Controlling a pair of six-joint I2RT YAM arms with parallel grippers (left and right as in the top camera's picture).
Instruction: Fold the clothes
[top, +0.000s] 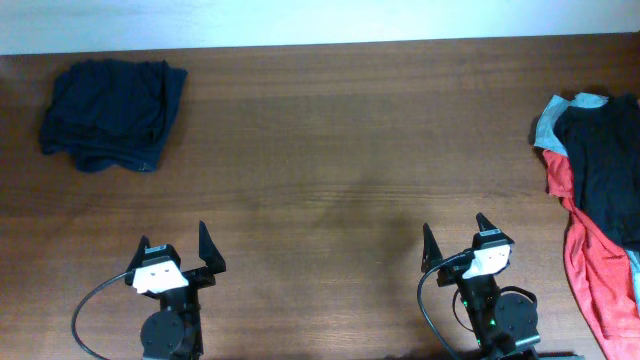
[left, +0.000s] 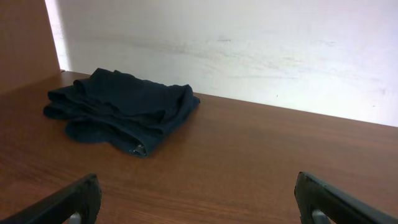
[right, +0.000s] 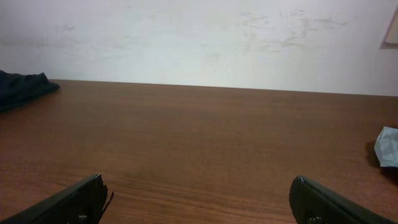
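Both arms are tucked in at the near edge of the table (top: 330, 150), bases side by side and wrists held low, pointing straight across toward the white wall (right: 199, 37). The left gripper (top: 173, 235) and right gripper (top: 454, 224) both have their fingers spread wide with nothing between them, and neither touches any cloth. A dark navy garment (top: 112, 115) sits bunched into a folded bundle at the far left corner. Over at the right edge there's a loose heap with a black T-shirt (top: 605, 160) on top of a red garment (top: 590, 260), and a grey-blue garment (top: 552, 125) peeking out.
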